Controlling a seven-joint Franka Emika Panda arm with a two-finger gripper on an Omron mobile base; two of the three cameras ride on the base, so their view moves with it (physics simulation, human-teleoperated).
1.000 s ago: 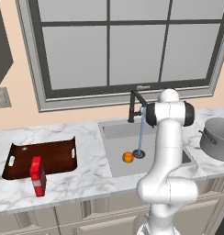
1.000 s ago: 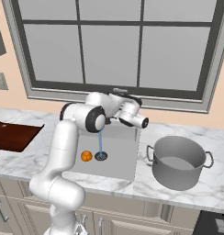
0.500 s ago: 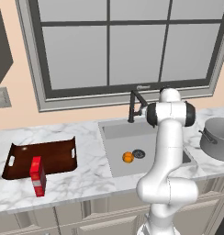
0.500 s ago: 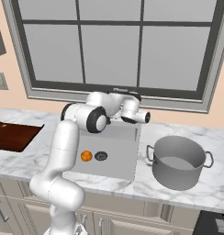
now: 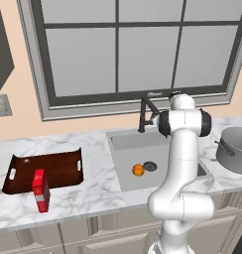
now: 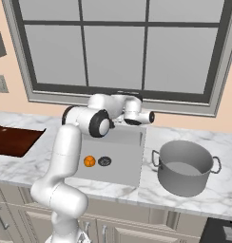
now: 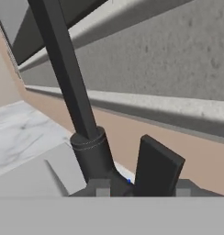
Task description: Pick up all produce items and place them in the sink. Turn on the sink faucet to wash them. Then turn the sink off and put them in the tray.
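Note:
The orange fruit (image 5: 138, 169) (image 6: 89, 161) lies on the floor of the sink (image 5: 124, 141) (image 6: 130, 163), just left of the round drain (image 5: 150, 165). No water runs from the black sink faucet (image 5: 144, 114). In the hand view its post (image 7: 68, 87) rises from its base close ahead, and its flat handle (image 7: 155, 167) stands between the tips of my gripper (image 7: 142, 188). The tips stand a little apart, and the left one is clear of the handle. The reddish-brown tray (image 5: 43, 171) (image 6: 13, 140) rests on the counter to the left.
A red box (image 5: 40, 190) stands at the tray's front edge. A grey pot (image 5: 234, 149) (image 6: 184, 166) sits on the counter right of the sink. The window sill and wall run close behind the faucet.
A second ago water ran from the faucet into the sink; the stream has stopped. My hand has shifted slightly at the faucet handle. The orange has not moved.

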